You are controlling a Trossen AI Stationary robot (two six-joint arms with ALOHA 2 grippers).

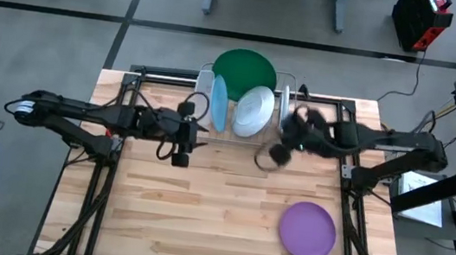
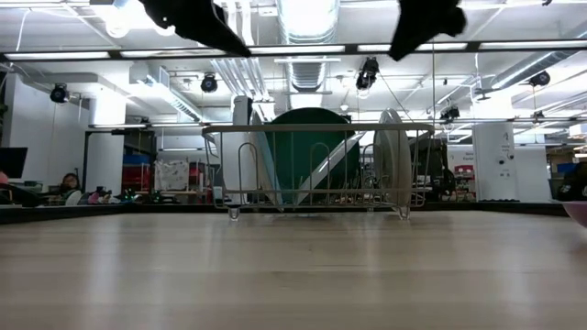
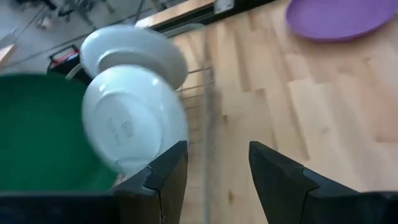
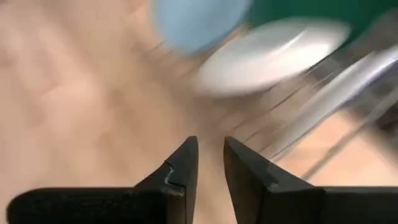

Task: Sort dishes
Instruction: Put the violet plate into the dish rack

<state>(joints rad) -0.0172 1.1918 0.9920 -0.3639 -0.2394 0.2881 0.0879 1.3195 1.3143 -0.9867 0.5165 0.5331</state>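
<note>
Both arms are mostly matte black, built from chunky jointed segments with loose black cables looping along them. The left arm [image 1: 82, 112] has a white cap at its outer end. Each gripper, left gripper [image 3: 214, 171] and right gripper [image 4: 210, 163], has two flat, wedge-shaped black fingers with angular tips.

Wooden table [image 1: 200, 211]: wire rack [image 1: 243, 112] at far edge, purple plate [image 1: 307, 230] near right.

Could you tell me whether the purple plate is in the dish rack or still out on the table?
Out. The purple plate lies flat on the wooden table, well apart from the dish rack, with neither gripper near it.
</note>
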